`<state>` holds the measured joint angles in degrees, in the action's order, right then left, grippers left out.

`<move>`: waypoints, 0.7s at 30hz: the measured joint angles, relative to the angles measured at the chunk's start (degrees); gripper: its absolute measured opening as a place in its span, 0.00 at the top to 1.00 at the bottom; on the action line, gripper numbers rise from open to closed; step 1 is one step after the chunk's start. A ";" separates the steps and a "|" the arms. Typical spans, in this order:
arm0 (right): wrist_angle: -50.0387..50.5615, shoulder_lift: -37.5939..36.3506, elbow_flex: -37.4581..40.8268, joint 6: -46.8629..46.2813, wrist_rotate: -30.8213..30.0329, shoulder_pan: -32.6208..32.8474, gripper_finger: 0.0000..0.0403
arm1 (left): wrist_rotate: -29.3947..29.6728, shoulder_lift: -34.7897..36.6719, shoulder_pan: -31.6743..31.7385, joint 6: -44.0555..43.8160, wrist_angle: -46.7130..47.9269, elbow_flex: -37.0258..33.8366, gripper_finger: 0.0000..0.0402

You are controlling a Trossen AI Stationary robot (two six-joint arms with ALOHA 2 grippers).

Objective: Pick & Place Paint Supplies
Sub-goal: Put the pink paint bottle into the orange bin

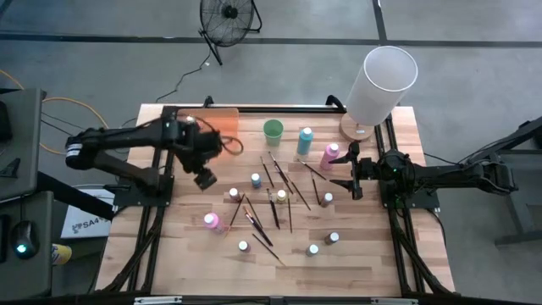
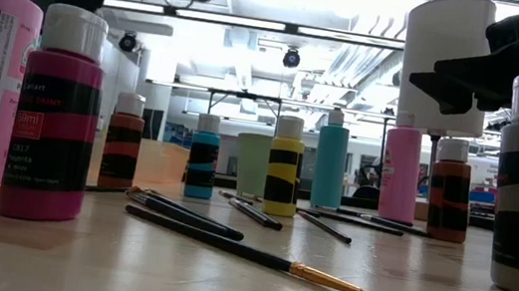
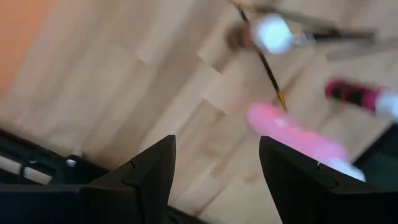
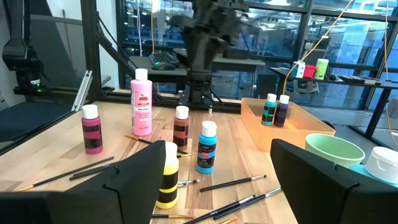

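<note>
left gripper: fingers apart, empty, near the worktop's left edge.
tall pink bottle: upright, toward the front edge from those fingers; the left arm is nearer.
right gripper: fingers apart, empty, near the right edge.

A grey concrete floor surrounds the pale wooden counter, and a black floor fan stands on it beyond the far edge, its cable trailing across the floor. A large white cylinder stands at the counter's far right corner. Across the counter, the room opens into a wide hall with long bright ceiling lights, and tall glass partitions show behind black metal frames.
</note>
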<state>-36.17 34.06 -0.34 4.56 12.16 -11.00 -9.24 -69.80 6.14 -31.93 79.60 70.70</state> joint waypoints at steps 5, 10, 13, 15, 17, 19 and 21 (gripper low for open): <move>-0.01 0.00 0.00 -0.02 -0.02 0.01 0.29 | -0.39 -0.02 -9.03 -4.04 -0.10 0.00 0.44; -0.01 0.00 0.00 0.00 -0.01 0.00 0.29 | -0.21 -0.02 -16.53 -2.69 -0.13 0.00 0.44; -0.01 0.00 0.00 0.00 -0.01 0.01 0.29 | 0.57 -0.02 -21.51 2.60 -0.14 0.00 0.44; -0.01 0.02 0.00 -0.01 -0.01 0.01 0.29 | 1.48 -0.02 -24.46 6.21 -0.14 0.00 0.44; 0.00 0.01 0.00 -0.01 -0.02 0.01 0.29 | 2.07 -0.02 -26.82 12.14 -0.17 0.00 0.44; 0.00 0.01 0.00 -0.02 0.00 0.01 0.29 | 1.91 -0.02 -28.71 16.71 -0.83 0.00 0.44; -0.01 0.01 0.00 -0.01 0.00 0.01 0.29 | 1.84 -0.02 -30.07 18.80 -2.55 0.00 0.44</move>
<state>-36.18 34.07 -0.34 4.55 12.16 -10.99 -7.40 -69.82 -23.93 -13.14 77.05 70.70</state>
